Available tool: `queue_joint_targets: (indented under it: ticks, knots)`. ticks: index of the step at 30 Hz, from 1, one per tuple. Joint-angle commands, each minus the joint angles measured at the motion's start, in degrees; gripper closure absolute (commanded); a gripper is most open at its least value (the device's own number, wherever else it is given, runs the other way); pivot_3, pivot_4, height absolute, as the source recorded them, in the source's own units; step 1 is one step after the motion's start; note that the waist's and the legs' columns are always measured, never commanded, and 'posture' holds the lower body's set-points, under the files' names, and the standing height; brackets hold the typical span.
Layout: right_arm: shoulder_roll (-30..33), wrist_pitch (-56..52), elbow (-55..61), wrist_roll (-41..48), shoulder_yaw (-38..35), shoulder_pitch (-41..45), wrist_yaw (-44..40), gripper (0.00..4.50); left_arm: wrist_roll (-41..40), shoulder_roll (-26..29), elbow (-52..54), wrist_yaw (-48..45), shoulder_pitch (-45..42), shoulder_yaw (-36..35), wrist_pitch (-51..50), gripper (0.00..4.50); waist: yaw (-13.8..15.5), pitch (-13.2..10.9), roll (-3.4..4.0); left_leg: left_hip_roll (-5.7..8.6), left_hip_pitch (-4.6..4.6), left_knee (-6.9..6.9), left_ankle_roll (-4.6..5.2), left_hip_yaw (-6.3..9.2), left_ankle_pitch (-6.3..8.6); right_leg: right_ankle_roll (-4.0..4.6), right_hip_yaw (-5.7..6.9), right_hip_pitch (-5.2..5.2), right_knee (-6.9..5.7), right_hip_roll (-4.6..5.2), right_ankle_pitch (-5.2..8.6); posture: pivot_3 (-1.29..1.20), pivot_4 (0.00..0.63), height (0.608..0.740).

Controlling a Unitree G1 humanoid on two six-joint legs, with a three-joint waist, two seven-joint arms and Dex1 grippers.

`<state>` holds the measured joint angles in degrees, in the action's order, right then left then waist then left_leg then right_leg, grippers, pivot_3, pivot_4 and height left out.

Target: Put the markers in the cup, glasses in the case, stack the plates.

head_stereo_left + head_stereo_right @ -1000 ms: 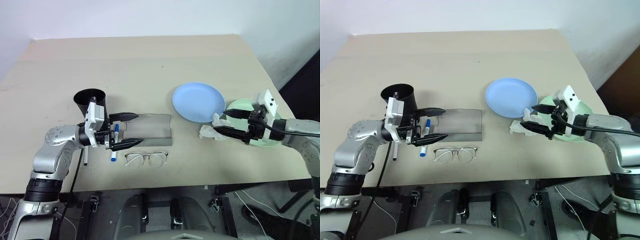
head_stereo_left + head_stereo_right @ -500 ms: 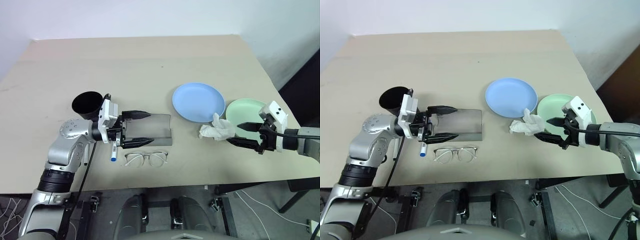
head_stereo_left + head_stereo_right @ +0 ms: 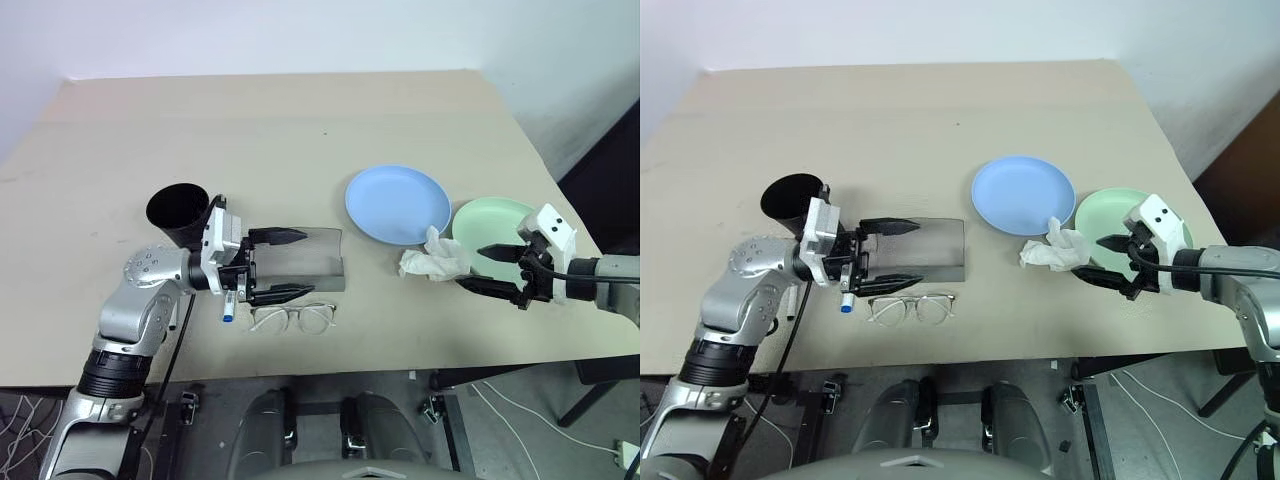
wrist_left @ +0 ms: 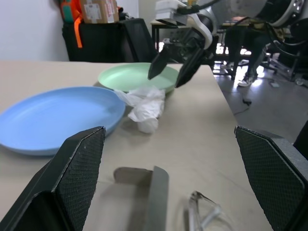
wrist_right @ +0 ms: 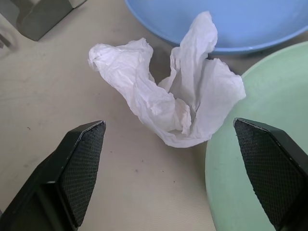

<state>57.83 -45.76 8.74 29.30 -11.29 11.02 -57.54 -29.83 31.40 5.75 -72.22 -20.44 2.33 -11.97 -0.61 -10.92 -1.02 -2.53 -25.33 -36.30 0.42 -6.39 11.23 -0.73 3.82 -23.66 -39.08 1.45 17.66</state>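
The black cup (image 3: 178, 208) stands at the table's left. My left gripper (image 3: 292, 264) is open just right of it, pointing right, its fingers astride the left part of the grey case (image 3: 318, 258). A blue-capped marker (image 3: 229, 312) lies under that hand, partly hidden. The glasses (image 3: 292, 318) lie in front of the case. The blue plate (image 3: 397, 204) and the green plate (image 3: 495, 222) sit side by side at the right. My right gripper (image 3: 475, 268) is open at the green plate's near edge, pointing left at a crumpled tissue (image 5: 178, 101).
The white tissue (image 3: 432, 262) lies on the table between the two plates' near edges, touching the green one. The table's front edge runs close in front of the glasses and my right hand. The far half of the table is bare.
My left gripper has slid a little to the right over the case. My right gripper has drawn back to the right, away from the tissue. Both stay open.
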Motion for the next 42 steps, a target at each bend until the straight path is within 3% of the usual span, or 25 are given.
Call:
queue_joint_targets:
  ticks: [1, 7, 18, 24, 37, 42]
  knots:
    - [1.7, 0.9, 0.2, -1.1, 0.0, 0.0, -0.6, 0.0, 1.7, -0.6, 1.3, 0.5, -0.1, 1.6, 1.7, 0.01, 0.0, 0.0, 0.0, 0.0, 0.01, 0.0, 0.0, 0.0, 0.0, 0.0, 0.0, 0.01, 0.0, 0.0, 0.0, 0.0, 0.15, 0.715]
    - [1.7, 2.1, 0.1, -3.6, 1.7, -0.9, -0.2, 0.0, 6.5, -3.2, -1.1, 3.4, -0.4, 2.5, 7.9, 0.01, 0.1, 0.0, 0.0, 0.0, 0.0, -0.01, 0.02, 0.0, -0.01, -0.01, 0.0, 0.02, 0.0, 0.0, -0.01, 0.0, 0.15, 0.715]
    - [1.5, 3.6, -1.9, -6.8, 2.5, -1.4, 0.0, 0.0, 5.0, -1.9, 2.9, 8.4, 1.7, 1.7, 1.4, 0.01, 0.0, 0.0, 0.0, 0.0, 0.01, -0.02, 0.02, 0.0, -0.01, -0.02, 0.0, 0.02, 0.0, 0.0, -0.01, 0.0, 0.15, 0.715]
    - [0.2, 6.0, -3.2, -8.7, 3.5, -0.8, 1.3, 0.0, 5.6, -1.4, 5.4, 10.5, 5.1, 0.9, 2.6, 0.01, 0.0, 0.0, 0.0, 0.0, 0.02, -0.03, 0.02, 0.0, -0.01, -0.03, 0.0, 0.05, 0.0, 0.0, -0.02, 0.0, 0.15, 0.715]
    - [0.6, 4.8, -4.3, -9.6, 4.7, 1.6, 1.3, 4.33, 6.3, -1.7, 5.1, 11.5, 7.2, 1.7, 3.9, 0.0, 0.0, 0.0, 0.0, 0.0, 0.04, -0.08, 0.05, 0.0, -0.03, -0.04, 0.0, 0.08, -0.01, 0.01, -0.03, 0.0, 0.15, 0.715]
    - [1.9, 2.9, -2.1, -10.3, 5.1, 1.6, 1.6, 4.46, 6.3, -1.4, 4.7, 10.8, 6.8, 1.9, 3.6, 0.0, -0.1, 0.0, -0.01, -0.02, 0.07, -0.1, 0.05, 0.0, -0.03, -0.04, -0.01, 0.1, -0.01, 0.0, -0.03, 0.0, 0.15, 0.715]
